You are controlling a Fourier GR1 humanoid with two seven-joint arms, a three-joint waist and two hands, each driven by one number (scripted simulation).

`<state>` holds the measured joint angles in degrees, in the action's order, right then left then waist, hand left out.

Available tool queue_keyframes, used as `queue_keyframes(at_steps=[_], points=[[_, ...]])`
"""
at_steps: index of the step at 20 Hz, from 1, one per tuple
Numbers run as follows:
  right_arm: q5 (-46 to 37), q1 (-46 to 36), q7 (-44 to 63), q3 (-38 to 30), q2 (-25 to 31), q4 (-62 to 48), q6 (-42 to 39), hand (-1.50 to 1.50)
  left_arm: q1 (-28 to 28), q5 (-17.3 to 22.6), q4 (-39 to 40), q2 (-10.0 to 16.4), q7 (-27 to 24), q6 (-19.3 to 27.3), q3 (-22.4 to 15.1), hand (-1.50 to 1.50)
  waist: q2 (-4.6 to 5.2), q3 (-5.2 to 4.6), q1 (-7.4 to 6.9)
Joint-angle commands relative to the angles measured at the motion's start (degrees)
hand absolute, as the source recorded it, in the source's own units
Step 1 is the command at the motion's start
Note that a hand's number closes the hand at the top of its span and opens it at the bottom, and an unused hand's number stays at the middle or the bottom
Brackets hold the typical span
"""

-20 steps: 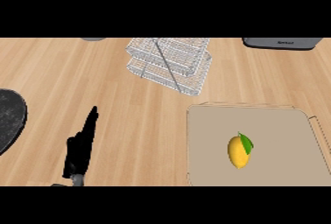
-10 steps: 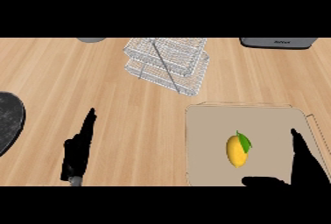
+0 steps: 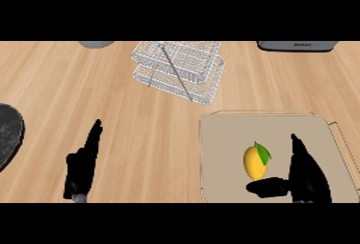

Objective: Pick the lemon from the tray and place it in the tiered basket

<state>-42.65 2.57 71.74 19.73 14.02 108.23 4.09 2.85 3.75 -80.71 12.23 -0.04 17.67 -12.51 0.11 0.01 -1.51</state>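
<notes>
the lemon [image 3: 255, 164] lies on the tray [image 3: 225, 138], a little left of the tray's middle and toward its near edge. it is yellow, with its long axis running up and down the view and a green leaf [image 3: 264, 152] at its upper right end. nothing holds it.

just beside it, on its right, the right hand [image 3: 304, 174] comes in over the tray from the lower edge. its fingers are straight and together, pointing away from the robot, and the fingertips reach past the lemon's far end. the thumb juts out to the left, just under the lemon's near end. whether the thumb touches the fruit cannot be told. the hand is spread wide and grips nothing.

the tray is a beige, rounded square on the right part of the wooden counter [image 3: 141, 124].

the tiered basket [image 3: 179, 66], made of white wire, stands close to the tray, farther back and to the left, near the counter's far edge.

the left hand [image 3: 83, 167] shows at the lower left over bare counter, fingers straight and pointing away, holding nothing.

a dark round object [image 3: 7, 136] is cut off by the left edge. at the far edge a grey object [image 3: 96, 44] sits left of the basket and a dark appliance [image 3: 295, 45] sits to its right.
</notes>
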Motion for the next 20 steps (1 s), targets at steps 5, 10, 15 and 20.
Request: queue_keyframes(at_steps=[5,10,15,20], points=[[-1.49,-5.83,13.48,-4.66,-7.21,-2.95,-12.97,-1.50,1.80,0.23,-1.19,1.13,1.96,-1.18,0.19,0.00,-0.14,-0.17,0.96],[-1.72,-8.59,13.47,-6.65,-9.74,-7.24,-14.58,-1.50,-0.88,0.31,1.82,-0.81,2.50,-0.33,0.96,0.00,0.05,-0.11,1.45],[-3.06,-7.16,13.02,-7.34,-13.88,-7.87,-13.75,-1.50,2.36,0.49,-1.22,1.36,1.31,-1.74,1.77,0.00,-0.20,-0.05,1.29],[-2.78,-7.38,11.39,-6.84,-13.96,-11.40,-12.34,-1.50,-1.56,-1.52,3.16,-2.23,1.94,1.01,1.15,0.00,0.01,-0.06,1.66]])
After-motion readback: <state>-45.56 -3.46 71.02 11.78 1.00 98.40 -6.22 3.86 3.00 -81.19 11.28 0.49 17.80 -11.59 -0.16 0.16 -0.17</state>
